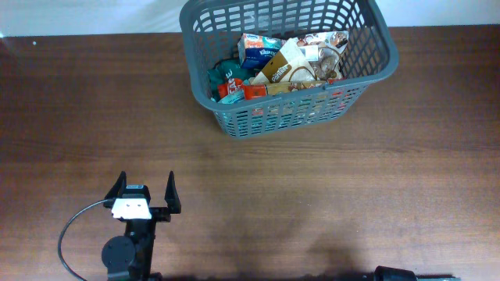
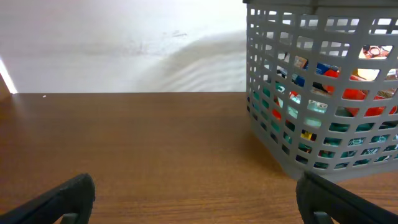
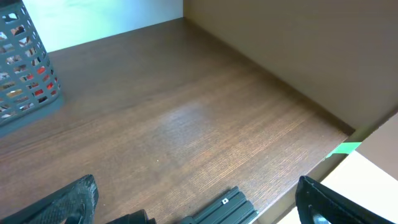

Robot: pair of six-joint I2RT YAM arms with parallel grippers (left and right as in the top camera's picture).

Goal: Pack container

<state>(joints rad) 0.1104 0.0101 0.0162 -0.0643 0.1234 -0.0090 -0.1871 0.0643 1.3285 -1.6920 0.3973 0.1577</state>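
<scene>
Spotted container (image 1: 289,119) ahead-right of left gripper (image 1: 145,181), long axis roughly crosswise (found it and right gripper (image 3: 196,186) splayed wide, empty); judged left nearer.

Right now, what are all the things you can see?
basket: one, dark grey, far side of the table
packets: several, blue, tan, red, teal, inside the basket
table: one, brown wood, under everything
tape: one strip, green, past the table's edge, right wrist view
cable: one, black, looping beside the left arm
left gripper: one, black, open, near side
right gripper: one, black, open, empty
</scene>
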